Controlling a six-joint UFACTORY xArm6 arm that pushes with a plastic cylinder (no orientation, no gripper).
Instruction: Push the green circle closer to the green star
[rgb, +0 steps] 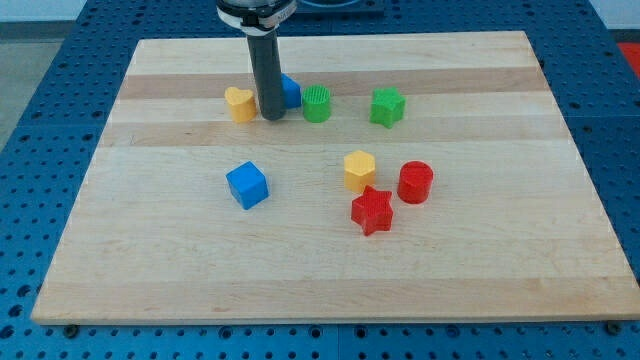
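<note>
Rod contact is seen low beside a blue block (289, 91), with my tip (271, 117) set between it and a yellow block (240, 104). No gripper is fitted. Just right of my tip the green circle (317, 104) is found, the green star (387, 106) farther right.

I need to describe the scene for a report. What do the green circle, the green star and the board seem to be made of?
The green circle looks like matte plastic, possibly 3D-printed: fine vertical ridges show on its side. The green star has the same flat, uniform colour, so probably plastic too. The board looks like light unvarnished wood: grain and plank bands are visible. My tip rests just left of the circle.
</note>
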